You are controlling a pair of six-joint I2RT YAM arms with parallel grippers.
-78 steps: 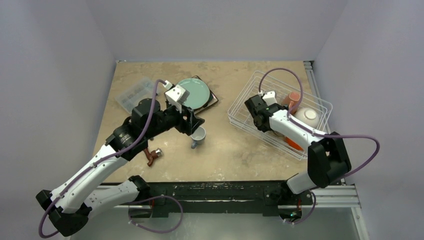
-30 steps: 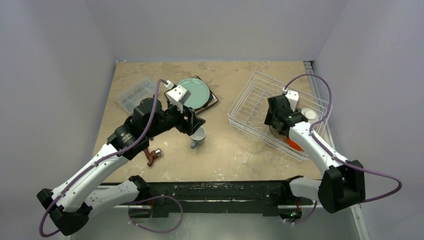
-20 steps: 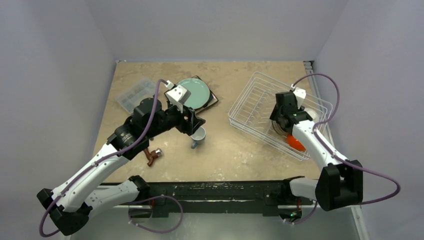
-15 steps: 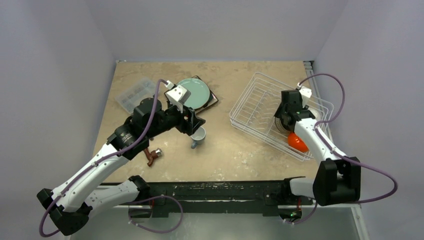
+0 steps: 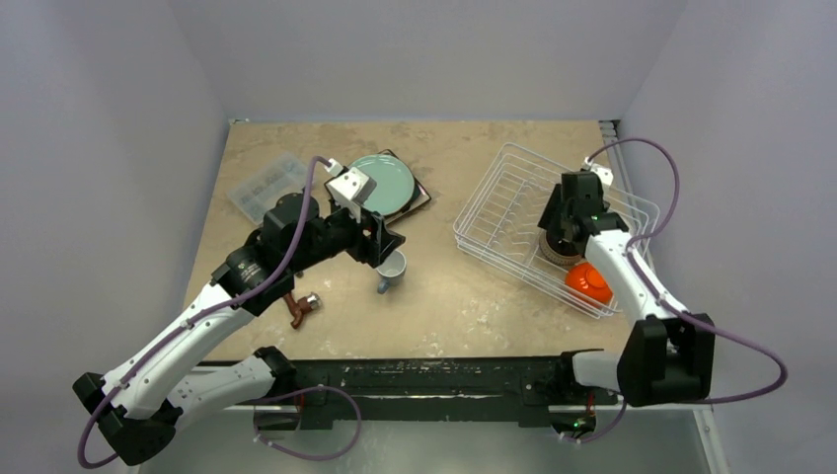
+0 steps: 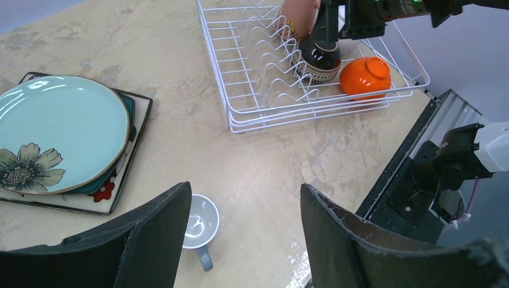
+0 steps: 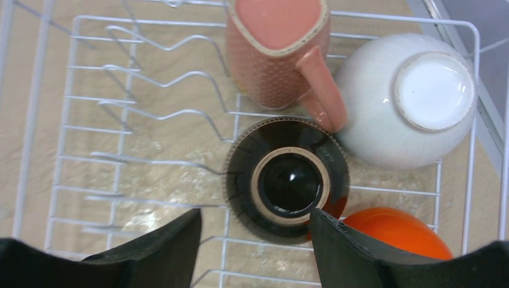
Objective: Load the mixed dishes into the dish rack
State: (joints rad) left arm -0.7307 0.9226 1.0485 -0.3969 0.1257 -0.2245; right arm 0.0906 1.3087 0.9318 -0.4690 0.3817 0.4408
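Hovering over the rack point(image 6: 252, 72), your right gripper point(image 7: 255, 223) stands open and empty above the upturned brown bowl point(image 7: 288, 180), which sits among the pink mug point(image 7: 273, 51), white bowl point(image 7: 414, 102) and orange bowl point(image 7: 399, 234). Your left gripper point(image 6: 243, 198) hangs partly open over the blue mug point(image 6: 200, 223) on the table point(image 6: 198, 138), near the teal plate point(image 6: 57, 138).

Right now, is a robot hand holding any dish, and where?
Nothing looks held. Left end effector open near the pale blue mug; right end effector open above the dark brown bowl.
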